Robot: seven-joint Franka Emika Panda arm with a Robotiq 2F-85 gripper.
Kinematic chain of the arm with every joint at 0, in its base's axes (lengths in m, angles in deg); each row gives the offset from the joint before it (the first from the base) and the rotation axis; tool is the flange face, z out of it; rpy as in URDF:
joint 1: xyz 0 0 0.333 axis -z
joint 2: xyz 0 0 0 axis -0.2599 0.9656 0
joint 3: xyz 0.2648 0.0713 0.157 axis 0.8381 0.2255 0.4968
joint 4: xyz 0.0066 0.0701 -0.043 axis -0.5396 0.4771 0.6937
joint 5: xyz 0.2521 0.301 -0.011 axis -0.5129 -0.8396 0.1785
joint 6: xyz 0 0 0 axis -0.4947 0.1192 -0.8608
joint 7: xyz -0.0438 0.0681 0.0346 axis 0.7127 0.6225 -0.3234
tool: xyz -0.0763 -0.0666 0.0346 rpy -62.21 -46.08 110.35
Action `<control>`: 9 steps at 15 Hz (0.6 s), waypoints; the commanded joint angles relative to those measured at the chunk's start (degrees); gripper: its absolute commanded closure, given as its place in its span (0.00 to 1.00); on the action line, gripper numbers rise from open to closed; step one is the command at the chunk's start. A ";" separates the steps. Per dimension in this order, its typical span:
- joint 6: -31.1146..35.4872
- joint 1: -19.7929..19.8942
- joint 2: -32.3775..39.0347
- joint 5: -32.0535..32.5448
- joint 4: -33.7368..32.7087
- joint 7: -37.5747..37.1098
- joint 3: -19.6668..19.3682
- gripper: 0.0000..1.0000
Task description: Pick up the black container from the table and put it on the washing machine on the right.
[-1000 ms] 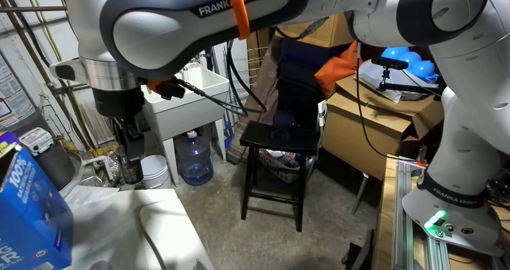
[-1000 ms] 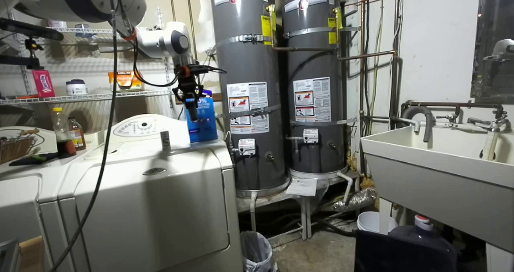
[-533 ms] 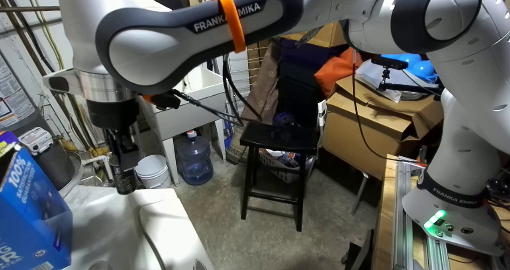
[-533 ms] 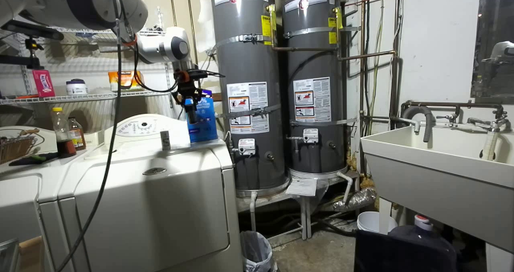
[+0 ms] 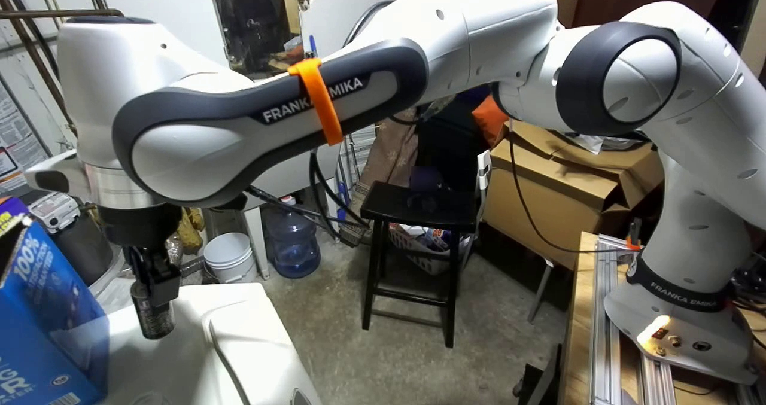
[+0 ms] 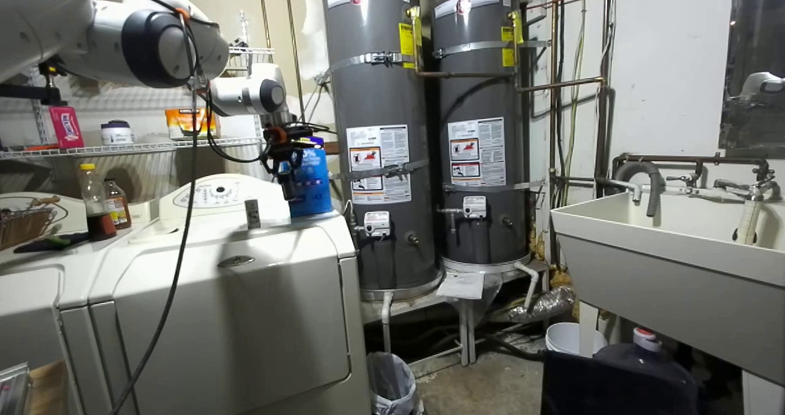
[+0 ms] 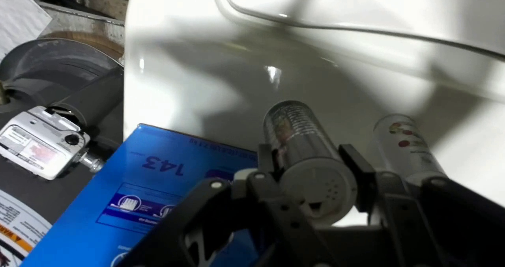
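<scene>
Lowering First, Release After

We judge that the placing step is in hand: the pick is done, and the release is not yet made. The gripper (image 7: 311, 162) is clamped on the black container (image 7: 294, 131), with its fingers (image 7: 361, 174) at both sides, as the wrist view shows. The container is over the far right part of the washing machine (image 6: 227, 317), just beside the blue box (image 5: 54, 333) and well apart from the black table (image 5: 413, 210). It seems to hang slightly above the white top, but whether the base touches, we cannot tell.

For the next move, we think a slow, straight lowering is necessary until the base sits flat; only then should the grip be loosened. The blue box is close, so in our opinion a spreading finger may push it. In the wrist view a white container (image 7: 404, 144) stands to the right, and needs care too.

About the look: the black container is a small cylinder, dark and nearly upright in both exterior views. In the wrist view its wall is greyish and printed, with a reddish picture, and its pale lid (image 7: 323, 186) has small holes and a dark notch. The fine print we cannot read.
</scene>
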 commanded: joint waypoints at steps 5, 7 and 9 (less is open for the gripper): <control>-6.03 -2.84 10.63 -1.63 -14.60 4.47 2.62 0.80; -11.35 -3.73 11.24 -1.10 -15.90 3.11 2.39 0.80; -14.11 -4.90 10.86 -2.25 -15.64 3.48 0.50 0.80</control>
